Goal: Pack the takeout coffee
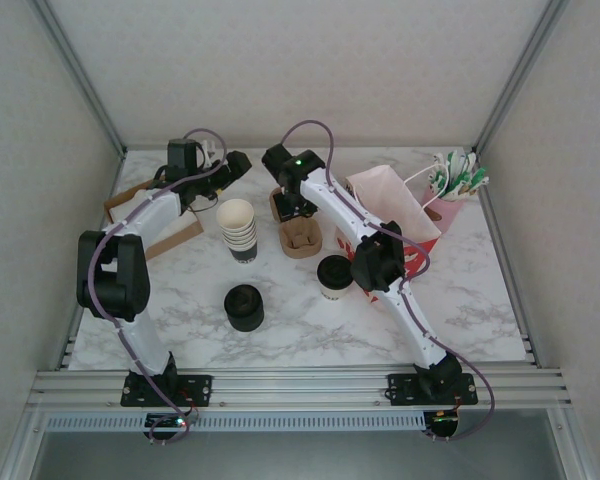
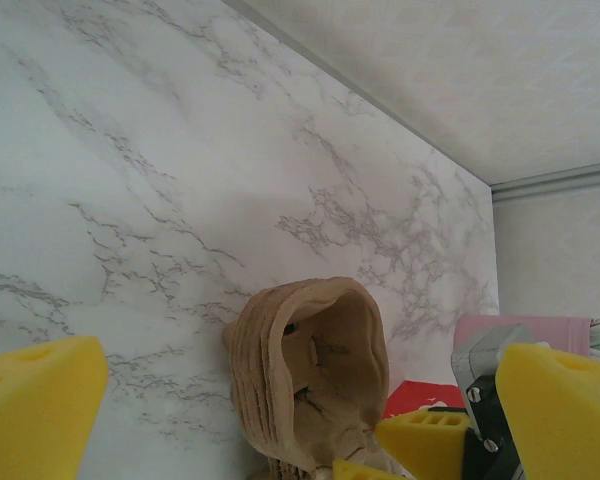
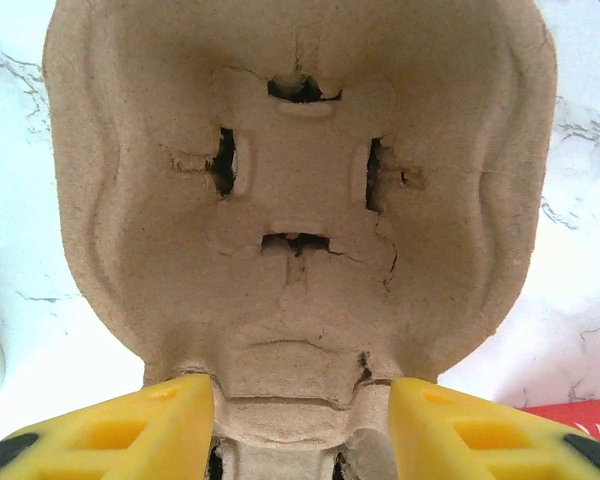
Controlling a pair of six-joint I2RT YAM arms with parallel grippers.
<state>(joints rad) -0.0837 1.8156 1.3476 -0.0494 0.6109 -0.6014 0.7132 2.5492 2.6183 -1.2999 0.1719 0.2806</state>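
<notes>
The coffee cup [image 1: 332, 274] is standing upright just right of the centre in the top view, untouched. Being light, thin paper, it is likely denting under a hard squeeze, so I am judging the wall below the lid as the best hold. The right gripper [image 1: 294, 207], half open, is pinching one cardboard carrier [image 3: 300, 200] at its waist, and the left gripper [image 1: 237, 164] is hanging wide open and empty. I am counting one lidded cup, one cup stack [image 1: 238, 228], one lid stack [image 1: 244, 306] and one bag [image 1: 385, 190].

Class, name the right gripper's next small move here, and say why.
Probably raise the right gripper a little, lifting the pulp carrier from its stack: its fingers seem clamped on the carrier's narrow waist, and the lidded coffee cup stands on the table nearby, not yet seated in a carrier.
</notes>
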